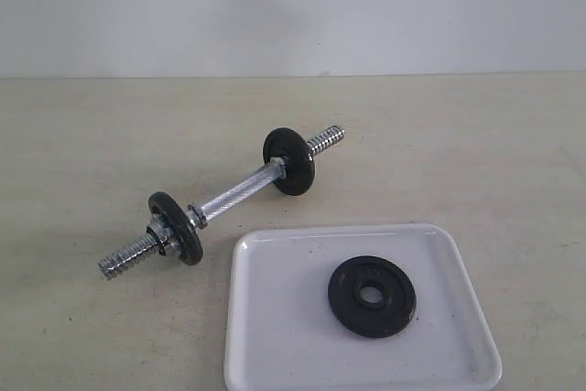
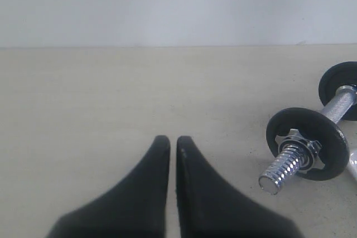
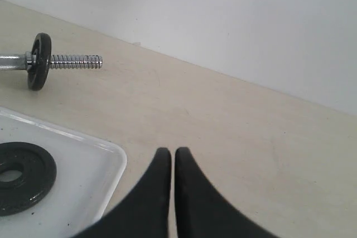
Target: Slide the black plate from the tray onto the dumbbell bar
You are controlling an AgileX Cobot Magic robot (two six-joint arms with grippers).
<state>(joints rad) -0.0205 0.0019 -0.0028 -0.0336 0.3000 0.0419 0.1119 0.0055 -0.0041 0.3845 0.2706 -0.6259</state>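
Observation:
The black plate lies flat in the white tray at the front right of the table; the right wrist view also shows the plate in the tray. The dumbbell bar rests diagonally on the table behind the tray, a small black disc near each end and both threaded ends bare. My left gripper is shut and empty, to one side of the bar's threaded end. My right gripper is shut and empty, just beside the tray's corner. Neither gripper shows in the exterior view.
The beige tabletop runs back to a pale wall. A star-shaped metal collar sits against the near disc on the bar. Nothing else lies on the table.

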